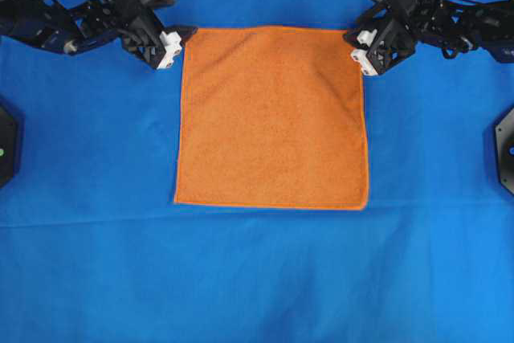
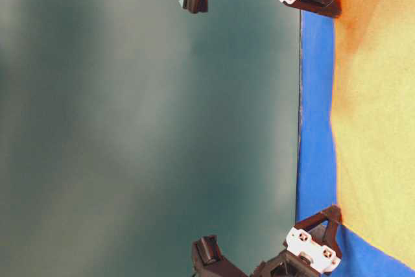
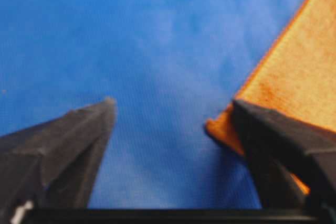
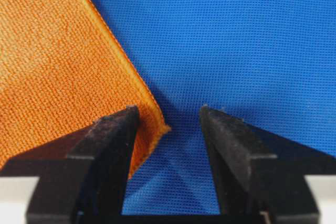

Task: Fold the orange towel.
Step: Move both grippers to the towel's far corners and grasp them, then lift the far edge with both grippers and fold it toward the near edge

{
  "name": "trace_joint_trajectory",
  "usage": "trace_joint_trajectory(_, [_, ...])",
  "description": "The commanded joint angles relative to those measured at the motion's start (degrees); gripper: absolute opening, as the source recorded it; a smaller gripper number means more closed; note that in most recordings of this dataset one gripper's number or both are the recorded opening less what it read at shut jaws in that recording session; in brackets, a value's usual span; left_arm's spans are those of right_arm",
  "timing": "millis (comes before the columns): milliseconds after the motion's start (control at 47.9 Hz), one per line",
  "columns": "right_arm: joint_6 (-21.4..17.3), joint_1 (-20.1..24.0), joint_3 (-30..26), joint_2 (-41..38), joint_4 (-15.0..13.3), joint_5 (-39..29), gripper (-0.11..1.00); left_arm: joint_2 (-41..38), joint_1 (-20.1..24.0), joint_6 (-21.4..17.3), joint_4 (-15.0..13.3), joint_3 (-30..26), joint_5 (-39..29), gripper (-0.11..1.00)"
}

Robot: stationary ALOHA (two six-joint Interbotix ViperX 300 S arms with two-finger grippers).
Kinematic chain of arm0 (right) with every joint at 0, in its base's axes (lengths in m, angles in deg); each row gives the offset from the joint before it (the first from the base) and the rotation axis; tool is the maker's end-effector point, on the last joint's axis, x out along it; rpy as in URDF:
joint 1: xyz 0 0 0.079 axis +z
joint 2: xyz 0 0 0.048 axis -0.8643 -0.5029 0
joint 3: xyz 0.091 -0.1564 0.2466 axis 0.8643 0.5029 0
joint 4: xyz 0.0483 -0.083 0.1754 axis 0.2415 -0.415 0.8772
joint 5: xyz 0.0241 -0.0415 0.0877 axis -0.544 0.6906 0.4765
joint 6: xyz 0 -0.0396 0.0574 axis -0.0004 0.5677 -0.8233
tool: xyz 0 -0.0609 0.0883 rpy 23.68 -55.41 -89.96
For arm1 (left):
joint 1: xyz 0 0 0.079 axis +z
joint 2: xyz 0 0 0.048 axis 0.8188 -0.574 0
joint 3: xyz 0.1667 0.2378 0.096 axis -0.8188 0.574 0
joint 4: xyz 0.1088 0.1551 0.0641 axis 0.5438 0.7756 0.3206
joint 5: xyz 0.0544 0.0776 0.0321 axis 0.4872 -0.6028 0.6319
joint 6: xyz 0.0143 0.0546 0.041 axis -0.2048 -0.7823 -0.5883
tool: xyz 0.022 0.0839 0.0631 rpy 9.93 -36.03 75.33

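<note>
The bright orange square microfibre towel (image 1: 272, 118) lies flat and unfolded on the blue woven cloth (image 1: 257, 279) that covers the table, all four hemmed edges in sight from overhead. Its two far corners each sit at a gripper. The left gripper (image 1: 178, 44), black with a white block behind the fingers, stands with its jaws spread wide; in its own wrist view one dark finger (image 3: 79, 145) rests over bare blue cloth and the other finger (image 3: 283, 150) covers the towel's corner just behind its tip, which shows in the gap, so whether that finger touches the terry cannot be told, and the picture is soft with blur. The right gripper (image 1: 359, 47) likewise has its jaws apart, a little less so; its wrist view shows the towel's corner (image 4: 157, 124) lying just inside the gap, partly tucked behind the left-hand finger (image 4: 105, 156), with the other finger (image 4: 236, 156) over blue cloth alone. Neither gripper holds anything. The table-level view is turned on its side: both grippers are cut off at the frame edges, the towel looks washed out to pale yellow, and the background is a featureless grey-green haze. Overhead, black arm bases (image 1: 506, 146) are clipped at both side borders.
</note>
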Motion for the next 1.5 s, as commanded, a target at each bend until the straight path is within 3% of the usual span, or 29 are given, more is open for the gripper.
trace_joint_trajectory(0, [0.3, -0.1, -0.7, 0.4, -0.1, 0.9, 0.52, 0.2, 0.2, 0.1, 0.1, -0.7, 0.1, 0.88])
trace_joint_trajectory(104, [0.4, -0.1, -0.6, 0.2, -0.4, 0.8, 0.37, 0.2, -0.7, -0.4, 0.3, -0.6, -0.4, 0.75])
trace_joint_trajectory(230, [0.5, -0.2, -0.4, 0.1, -0.9, 0.9, 0.04, 0.2, -1.9, -2.5, 0.3, -0.6, -1.0, 0.42])
trace_joint_trajectory(334, [0.5, -0.1, -0.6, 0.1, -0.9, 0.9, 0.01, 0.2, -3.0, -4.2, 0.2, -0.7, -1.5, 0.14])
trace_joint_trajectory(417, [0.5, -0.1, -0.7, 0.1, -0.9, 1.0, 0.01, 0.2, -3.3, -4.5, 0.2, -0.8, -1.8, 0.01])
trace_joint_trajectory(772, [0.0, -0.1, -1.1, 0.6, -0.8, 1.4, 0.01, 2.9, -3.7, -4.7, 0.2, -1.1, -3.1, 0.01])
trace_joint_trajectory(1168, [-0.3, 0.3, 0.0, 7.0, -0.7, 1.0, 0.01, 10.2, -4.1, -4.7, 0.3, -1.0, -7.3, 0.01])
trace_joint_trajectory(1481, [-0.7, 4.0, 1.1, 9.4, 0.0, -1.6, 0.01, 14.0, -8.6, -4.0, 0.2, -0.5, -12.4, 0.01])
